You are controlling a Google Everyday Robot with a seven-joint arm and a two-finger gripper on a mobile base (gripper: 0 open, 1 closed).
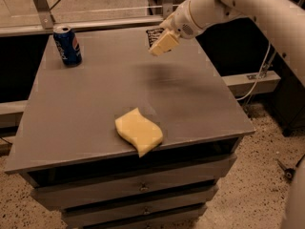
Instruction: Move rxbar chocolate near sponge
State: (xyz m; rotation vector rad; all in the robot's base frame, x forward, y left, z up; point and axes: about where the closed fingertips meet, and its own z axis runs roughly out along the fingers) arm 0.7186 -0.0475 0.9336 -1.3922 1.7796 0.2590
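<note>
Jaws of the gripper [161, 43], poised above the far edge of the surface [95, 109], appear closed on the rxbar chocolate [152, 34]. Its dark wrapper shows just behind them, seemingly clear of the surface. Pick-up looks done; carrying and placing remain. Sponge [138, 130] lies at the near edge, well apart from the bar. Pepsi can [67, 44] stands far left.

On the worktop [90, 99] the sponge [138, 131] lies at the near edge, the can [67, 44] stands far left, and the hand [159, 45] holds the rxbar [152, 34] above the far side.
</note>
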